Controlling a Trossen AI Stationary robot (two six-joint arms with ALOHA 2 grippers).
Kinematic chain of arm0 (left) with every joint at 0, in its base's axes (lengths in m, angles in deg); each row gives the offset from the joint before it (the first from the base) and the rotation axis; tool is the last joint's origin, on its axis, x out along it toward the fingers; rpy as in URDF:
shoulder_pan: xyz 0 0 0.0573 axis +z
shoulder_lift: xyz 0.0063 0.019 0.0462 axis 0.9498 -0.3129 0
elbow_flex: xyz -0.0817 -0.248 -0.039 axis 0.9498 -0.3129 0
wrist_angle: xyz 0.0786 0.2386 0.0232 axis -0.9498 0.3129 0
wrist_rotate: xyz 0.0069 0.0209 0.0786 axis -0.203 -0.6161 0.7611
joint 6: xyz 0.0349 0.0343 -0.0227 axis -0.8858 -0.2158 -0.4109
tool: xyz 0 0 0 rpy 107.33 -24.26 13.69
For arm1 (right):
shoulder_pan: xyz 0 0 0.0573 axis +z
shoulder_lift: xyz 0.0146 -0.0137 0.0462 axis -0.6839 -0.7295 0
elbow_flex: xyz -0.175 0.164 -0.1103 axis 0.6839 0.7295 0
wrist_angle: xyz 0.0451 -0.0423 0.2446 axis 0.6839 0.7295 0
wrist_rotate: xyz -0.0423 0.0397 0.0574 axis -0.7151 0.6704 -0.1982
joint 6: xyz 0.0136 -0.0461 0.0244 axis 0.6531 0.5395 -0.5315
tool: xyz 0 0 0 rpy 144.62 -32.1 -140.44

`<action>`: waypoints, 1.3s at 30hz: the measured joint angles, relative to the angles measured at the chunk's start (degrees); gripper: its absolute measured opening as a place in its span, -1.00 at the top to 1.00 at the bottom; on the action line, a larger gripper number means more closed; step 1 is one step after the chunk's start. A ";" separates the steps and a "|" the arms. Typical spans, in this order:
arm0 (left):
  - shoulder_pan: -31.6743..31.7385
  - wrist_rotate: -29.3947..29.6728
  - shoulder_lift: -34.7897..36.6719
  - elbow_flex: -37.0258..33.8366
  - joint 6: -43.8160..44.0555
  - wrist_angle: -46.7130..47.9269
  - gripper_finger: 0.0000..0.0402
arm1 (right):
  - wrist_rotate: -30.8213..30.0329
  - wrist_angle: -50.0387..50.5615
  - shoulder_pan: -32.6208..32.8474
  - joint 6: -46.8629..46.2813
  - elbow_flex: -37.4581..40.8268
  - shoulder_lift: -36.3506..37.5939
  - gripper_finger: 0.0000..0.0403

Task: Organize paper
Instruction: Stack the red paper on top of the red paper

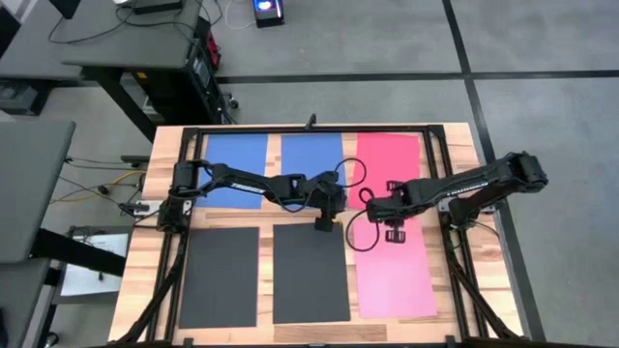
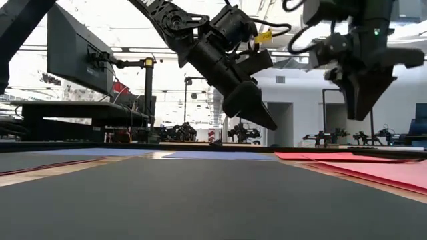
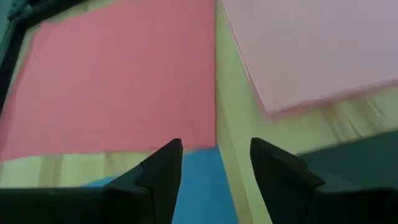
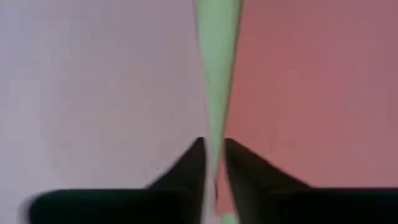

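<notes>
The paper lies flat on the wooden table (image 1: 455, 145): two blue sheets (image 1: 237, 169) (image 1: 311, 155) and a red sheet (image 1: 389, 159) along the far side, two dark sheets (image 1: 221, 275) (image 1: 309, 273) and a pink sheet (image 1: 392, 280) along the near side. My left gripper (image 1: 325, 220) (image 3: 214, 168) hangs open over the near edge of the middle blue sheet, slanting down, clear of it. My right gripper (image 1: 375, 208) (image 4: 214, 158) points almost straight down, shut, over the narrow strip of table between the red and pink sheets. In the low view its tips (image 2: 360, 113) hang above the paper.
A black frame (image 1: 309, 129) runs along the table's far edge and down both sides. Cables loop (image 1: 350, 174) near the grippers. A dark bench (image 1: 126, 48) stands beyond the far left corner. The two arms' grippers hang close together at the table's middle.
</notes>
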 joint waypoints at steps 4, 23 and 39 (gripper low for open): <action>0.00 -0.01 0.15 0.02 -0.02 -0.59 0.13 | 0.01 -1.13 -1.83 -2.52 5.52 4.23 0.95; 0.00 -0.04 0.25 0.02 0.87 -2.08 0.13 | 10.98 -4.24 -5.88 -25.82 12.14 5.99 1.00; -0.09 -0.06 0.48 0.00 0.86 -1.99 0.14 | 10.88 -5.52 -9.49 -32.63 12.11 3.59 1.00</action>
